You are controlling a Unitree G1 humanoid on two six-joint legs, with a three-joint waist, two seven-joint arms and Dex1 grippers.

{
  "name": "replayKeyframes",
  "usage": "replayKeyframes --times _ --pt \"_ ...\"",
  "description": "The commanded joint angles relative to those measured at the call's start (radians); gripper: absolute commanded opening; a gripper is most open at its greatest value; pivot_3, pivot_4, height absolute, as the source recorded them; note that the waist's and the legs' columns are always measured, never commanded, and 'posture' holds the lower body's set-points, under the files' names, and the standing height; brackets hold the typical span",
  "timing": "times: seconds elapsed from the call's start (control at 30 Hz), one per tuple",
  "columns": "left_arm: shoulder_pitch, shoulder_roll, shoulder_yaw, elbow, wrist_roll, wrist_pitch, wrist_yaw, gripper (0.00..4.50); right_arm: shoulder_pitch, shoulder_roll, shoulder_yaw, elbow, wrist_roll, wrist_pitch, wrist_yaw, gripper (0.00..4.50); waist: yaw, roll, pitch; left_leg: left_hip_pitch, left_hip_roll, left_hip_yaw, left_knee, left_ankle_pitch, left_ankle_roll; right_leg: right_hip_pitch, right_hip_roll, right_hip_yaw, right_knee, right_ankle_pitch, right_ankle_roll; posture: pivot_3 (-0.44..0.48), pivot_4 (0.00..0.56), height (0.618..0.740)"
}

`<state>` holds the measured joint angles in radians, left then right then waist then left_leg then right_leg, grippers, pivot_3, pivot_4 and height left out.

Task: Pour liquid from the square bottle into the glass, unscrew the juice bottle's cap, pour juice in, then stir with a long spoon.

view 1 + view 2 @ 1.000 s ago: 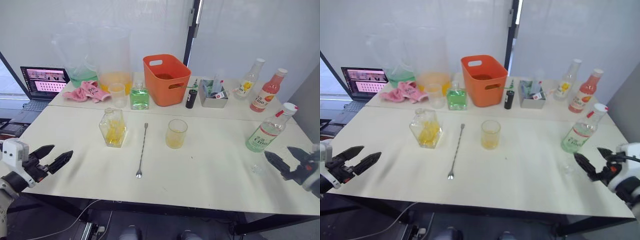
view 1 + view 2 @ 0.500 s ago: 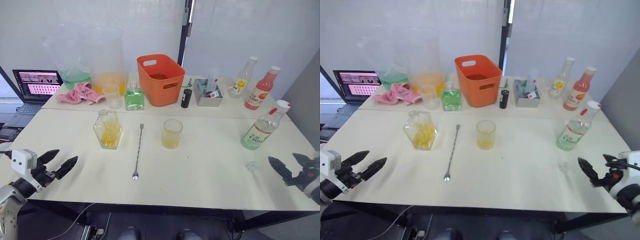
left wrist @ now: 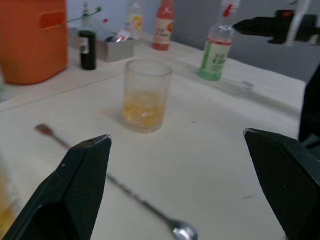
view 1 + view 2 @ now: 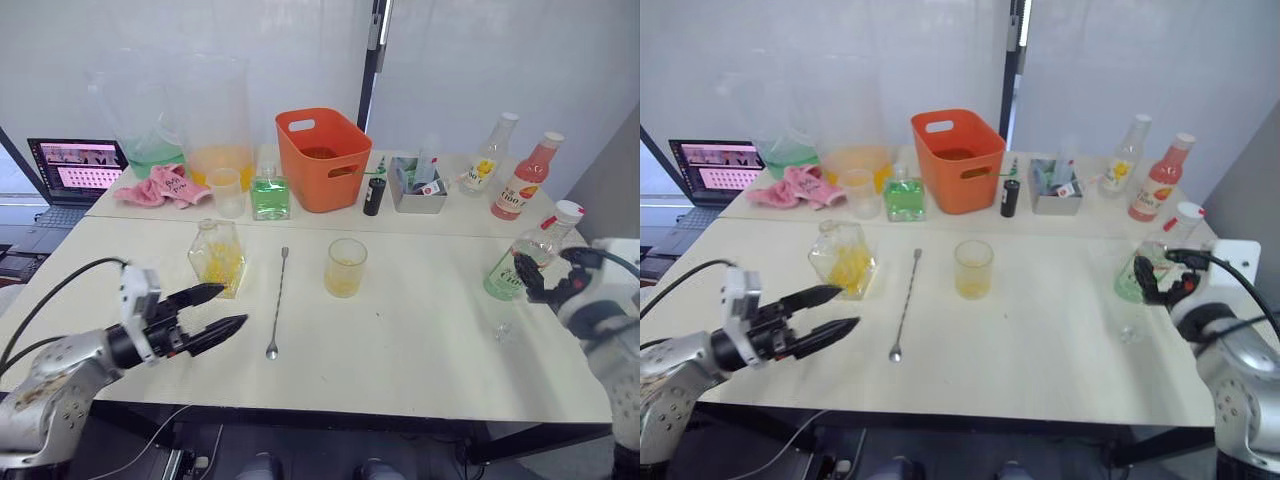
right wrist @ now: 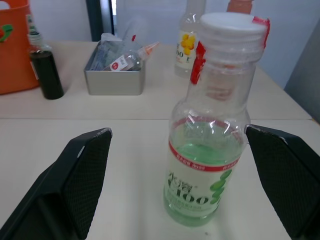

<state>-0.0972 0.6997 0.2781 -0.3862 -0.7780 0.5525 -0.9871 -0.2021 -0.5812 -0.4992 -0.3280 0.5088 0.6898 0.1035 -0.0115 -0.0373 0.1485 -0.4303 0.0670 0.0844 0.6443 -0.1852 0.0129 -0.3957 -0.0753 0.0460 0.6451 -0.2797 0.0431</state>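
The square bottle [image 4: 220,258] with yellow liquid stands left of centre. The long spoon [image 4: 277,300] lies flat beside it, and the glass [image 4: 346,267] holds some yellow liquid. My left gripper [image 4: 232,306] hovers open low over the table, just in front of the square bottle and left of the spoon. At the right the juice bottle [image 5: 215,150] stands upright with its white cap [image 5: 231,24] on. My right gripper [image 5: 177,131] is open, with the bottle straight ahead between its fingers [image 5: 80,170]; I see no contact.
Along the back stand an orange basket [image 4: 325,160], a green square bottle [image 4: 270,196], a clear cup [image 4: 228,190], a pink cloth [image 4: 160,185], a metal tray [image 4: 420,196], a yellow-labelled bottle [image 4: 488,160] and a pink bottle [image 4: 525,186]. A tiny clear piece [image 4: 503,330] lies below the juice bottle.
My left gripper has moved in over the table toward the square bottle and spoon. My right gripper has risen from the table's edge up to the juice bottle.
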Motion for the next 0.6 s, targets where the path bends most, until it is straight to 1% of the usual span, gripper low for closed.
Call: replayKeyframes --times 0.03,0.17,0.27,0.43,0.6 --pt "-0.078 0.003 -0.054 -0.067 -0.055 0.048 0.011 4.48 -0.067 -0.018 -0.021 0.072 -0.038 -0.015 -0.025 4.5 -0.001 0.0 0.0 0.0 0.0 0.0 0.0 0.0 0.0 0.0 0.0 0.0 0.0 0.0 0.001 0.0 0.15 0.739" --pt "-0.143 0.01 -0.109 -0.084 -0.083 0.095 0.007 4.48 -0.147 -0.037 -0.034 0.171 -0.035 -0.031 0.004 4.5 -0.003 0.0 0.0 0.0 0.0 0.0 0.0 0.0 0.0 0.0 0.001 0.002 0.0 -0.001 0.002 0.0 0.15 0.739" --pt "-0.171 0.001 -0.137 -0.091 -0.099 0.114 0.007 4.48 -0.185 -0.072 -0.017 0.213 -0.044 -0.032 0.043 4.5 -0.004 0.0 0.0 0.0 0.0 0.0 0.0 0.0 0.0 0.0 0.002 0.002 0.001 -0.001 0.002 0.0 0.15 0.739" --pt "-0.19 -0.006 -0.165 -0.099 -0.107 0.118 0.018 4.48 -0.222 -0.095 -0.006 0.278 -0.047 -0.039 0.091 4.5 -0.003 0.0 0.0 0.0 0.0 0.0 0.0 0.0 0.0 0.0 0.002 0.002 0.001 -0.001 0.002 0.0 0.15 0.739" --pt "-0.19 -0.021 -0.175 -0.105 -0.098 0.114 0.035 4.48 -0.288 -0.11 0.021 0.372 -0.07 -0.072 0.141 4.5 -0.003 0.0 0.0 0.0 -0.001 0.0 0.0 0.0 0.0 0.0 0.002 0.003 0.001 -0.001 0.002 0.0 0.15 0.739"
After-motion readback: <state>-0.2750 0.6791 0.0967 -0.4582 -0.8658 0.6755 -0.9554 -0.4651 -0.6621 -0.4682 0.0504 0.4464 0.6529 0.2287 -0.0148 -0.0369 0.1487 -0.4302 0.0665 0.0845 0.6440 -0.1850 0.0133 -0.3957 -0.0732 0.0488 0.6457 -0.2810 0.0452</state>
